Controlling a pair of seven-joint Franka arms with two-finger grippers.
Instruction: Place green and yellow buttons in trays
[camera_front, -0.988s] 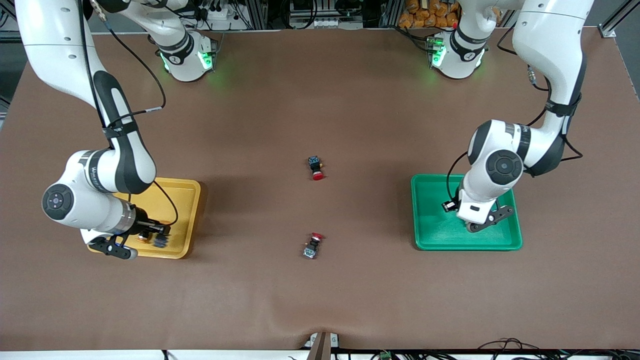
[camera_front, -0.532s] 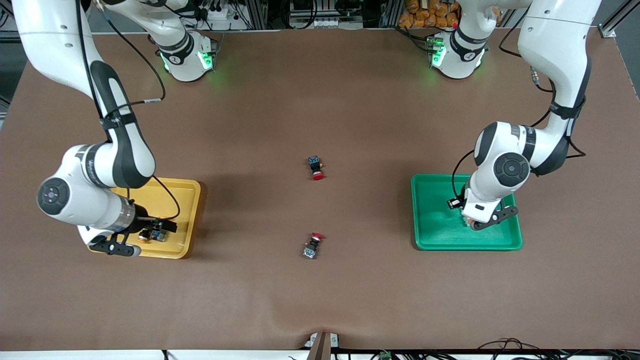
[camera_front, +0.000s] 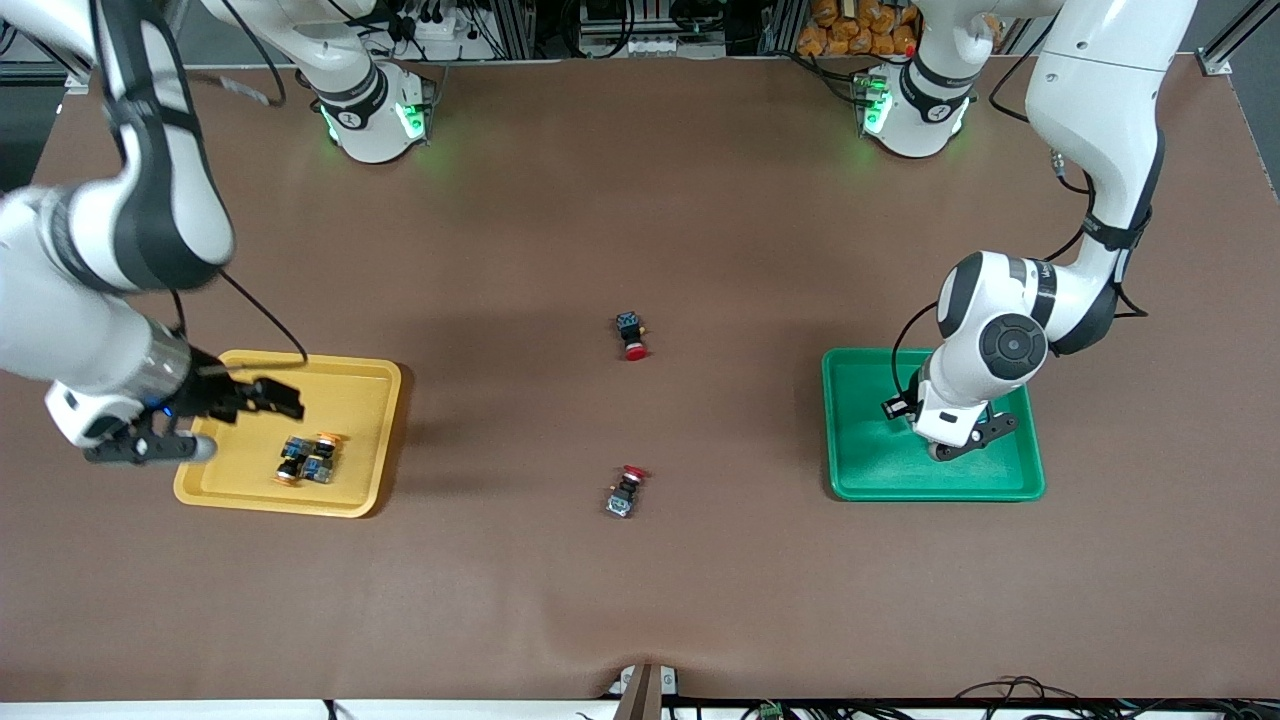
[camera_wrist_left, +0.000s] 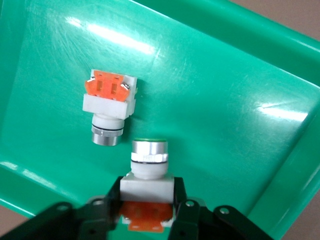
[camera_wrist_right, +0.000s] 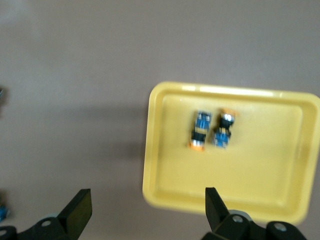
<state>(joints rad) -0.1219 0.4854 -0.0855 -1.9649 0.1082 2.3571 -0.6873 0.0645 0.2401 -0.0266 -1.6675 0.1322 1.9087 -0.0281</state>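
Two orange-yellow capped buttons (camera_front: 308, 460) lie side by side in the yellow tray (camera_front: 370, 420); the right wrist view shows them (camera_wrist_right: 211, 131) in that tray (camera_wrist_right: 270, 165). My right gripper (camera_front: 265, 400) is open and empty, raised over the tray's edge (camera_wrist_right: 147, 210). My left gripper (camera_front: 945, 450) is low in the green tray (camera_front: 870, 470). In the left wrist view it (camera_wrist_left: 148, 200) is shut on the white body of a silver-white button with an orange block (camera_wrist_left: 148, 172). A second such button (camera_wrist_left: 109, 107) lies beside it on the tray floor (camera_wrist_left: 215, 90).
Two black switches with red caps lie on the brown table between the trays, one (camera_front: 631, 335) farther from the front camera and one (camera_front: 625, 492) nearer. The arms' bases stand along the table's back edge.
My right gripper has let go of a yellow button in the yellow tray, opened, and risen away toward the right arm's end. My left gripper has only shifted slightly in the green tray.
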